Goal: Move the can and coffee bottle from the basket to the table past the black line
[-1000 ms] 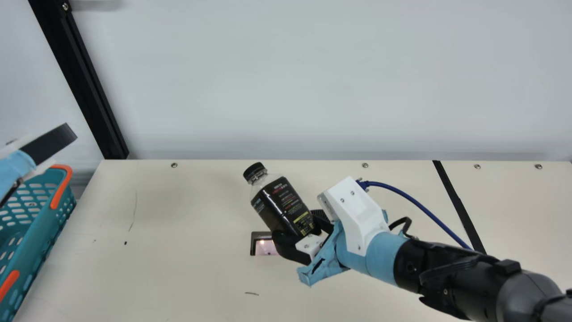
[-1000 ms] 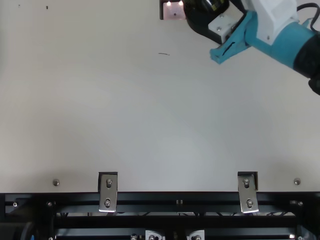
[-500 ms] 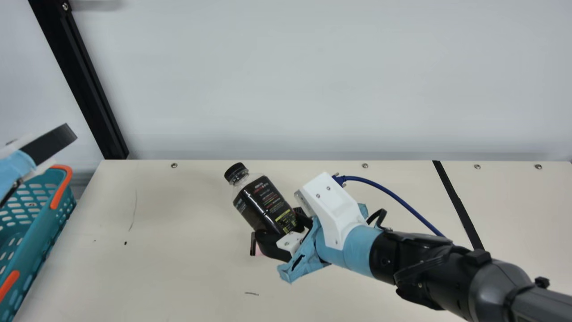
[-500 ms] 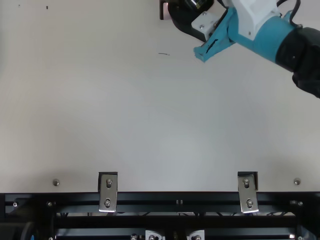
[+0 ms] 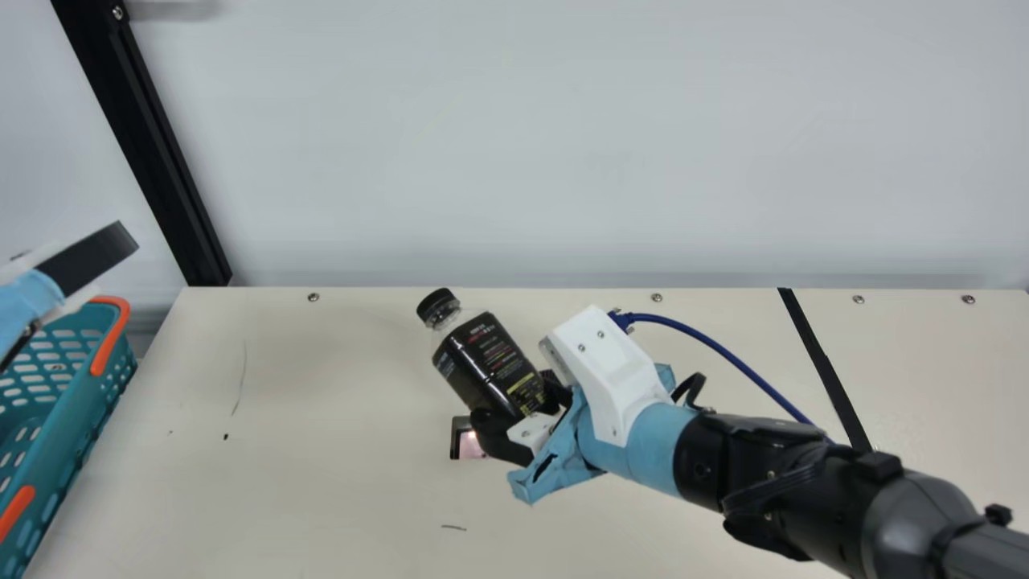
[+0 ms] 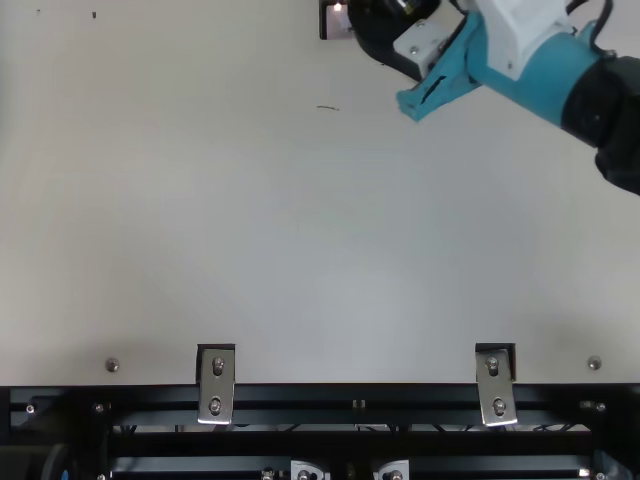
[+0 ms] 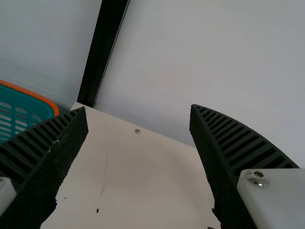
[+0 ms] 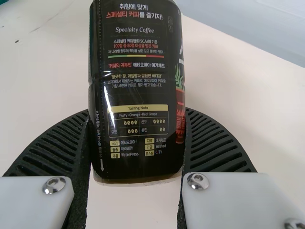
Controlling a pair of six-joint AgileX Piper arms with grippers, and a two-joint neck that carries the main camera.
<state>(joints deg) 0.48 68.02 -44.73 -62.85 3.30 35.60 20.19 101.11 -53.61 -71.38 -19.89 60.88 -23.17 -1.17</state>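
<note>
1. At 12 o'clock, nearest, the right end effector is gripping the coffee bottle, whose cap is pointing toward 11 o'clock.
2. Having swung toward 9 o'clock, the arm is now edging back toward 3 o'clock, taking the bottle with it; it is probably correcting its path before the carry.
3. Around 10 o'clock, the left end effector is keeping still, its fingers standing wide with nothing between them, by the basket.
4. Farther, toward 2 o'clock, the black line is still awaiting its crossing; the bottle is seemingly needing more travel that way before any lowering.
</note>
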